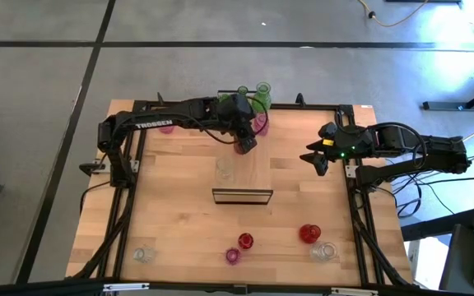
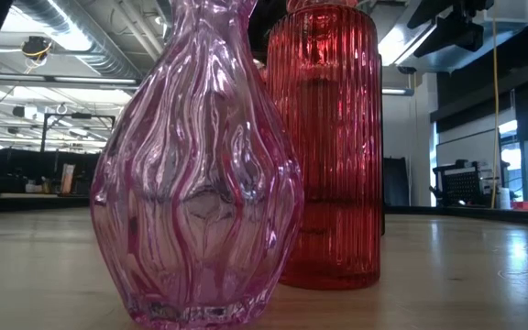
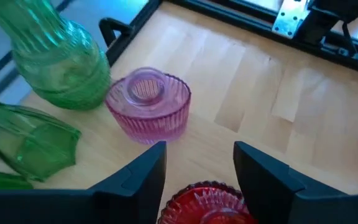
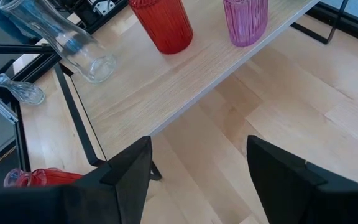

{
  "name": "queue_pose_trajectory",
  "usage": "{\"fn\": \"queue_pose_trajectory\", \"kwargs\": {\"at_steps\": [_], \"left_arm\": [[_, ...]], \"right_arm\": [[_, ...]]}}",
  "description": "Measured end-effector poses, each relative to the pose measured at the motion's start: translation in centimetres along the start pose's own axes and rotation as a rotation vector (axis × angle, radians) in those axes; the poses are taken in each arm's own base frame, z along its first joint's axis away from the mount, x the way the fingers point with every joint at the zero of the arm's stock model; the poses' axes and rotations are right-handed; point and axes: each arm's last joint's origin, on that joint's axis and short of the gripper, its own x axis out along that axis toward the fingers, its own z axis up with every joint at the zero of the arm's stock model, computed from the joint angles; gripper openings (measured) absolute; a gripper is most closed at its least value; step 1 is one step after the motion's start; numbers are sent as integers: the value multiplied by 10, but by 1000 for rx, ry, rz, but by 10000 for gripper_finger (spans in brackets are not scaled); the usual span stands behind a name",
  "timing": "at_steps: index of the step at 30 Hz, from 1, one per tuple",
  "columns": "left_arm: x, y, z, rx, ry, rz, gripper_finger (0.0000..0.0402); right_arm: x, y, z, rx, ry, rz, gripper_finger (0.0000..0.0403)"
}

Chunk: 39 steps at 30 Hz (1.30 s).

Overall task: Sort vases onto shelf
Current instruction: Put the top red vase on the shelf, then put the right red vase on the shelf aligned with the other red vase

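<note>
Looking down from above, the left gripper (image 1: 246,145) hangs over the far middle of the table, right by the cluster of vases at the back edge. Its own camera shows the jaws parted with a red vase (image 3: 207,204) sitting between the fingertips, not squeezed as far as I can tell, so my guess is it's either just set down or about to be picked. Just ahead of it stand a pink vase (image 3: 149,104) and a green vase (image 3: 58,59), close together, with another green one (image 3: 23,140) standing beside them.

The shelf (image 4: 185,74) shows best from the right wrist: a pale plank on a dark frame, carrying a red, a pink and a clear vase (image 4: 73,43), grouped loosely by colour, which fits sorting.

The right gripper (image 1: 315,158) waits near the right edge, jaws wide, holding nothing.

Still unsorted at the near edge: two red ones (image 1: 309,233), a small pink, and clear ones at both corners. So maybe halfway done.
</note>
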Motion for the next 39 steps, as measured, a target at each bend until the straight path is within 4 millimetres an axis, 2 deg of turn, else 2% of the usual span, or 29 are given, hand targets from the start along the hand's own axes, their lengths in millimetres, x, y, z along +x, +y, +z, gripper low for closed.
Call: {"fn": "queue_pose_trajectory", "kwargs": {"at_steps": [5, 11, 17, 19, 23, 27, 32, 36, 39], "left_arm": [[-26, 7, 11, -9, -104, 45, 181], [-75, 23, 26, -37, -267, 58, 181], [-123, 34, 22, -77, -315, 84, 181], [-135, 40, 15, -81, -274, 135, 181], [-146, 53, -7, -104, -88, 214, 181], [-155, 53, -25, -114, 50, 242, 181], [-159, 51, -45, -145, 79, 291, 181], [-158, 48, -74, -229, 127, 269, 181], [-165, 40, -97, -284, 126, 215, 181]], "right_arm": [[0, 0, 0, 0, 0, 1, 241], [0, 0, 0, 0, -1, 1, 241], [0, 0, 0, 0, -2, 1, 241], [0, 0, 0, 0, -3, 1, 241], [0, 0, 0, -1, -3, 1, 241], [0, 0, 0, -4, -3, 1, 241], [0, 0, 1, -9, -15, -13, 241], [0, 0, 1, -10, -15, -13, 241], [0, 0, 1, -16, -13, -10, 241]]}}
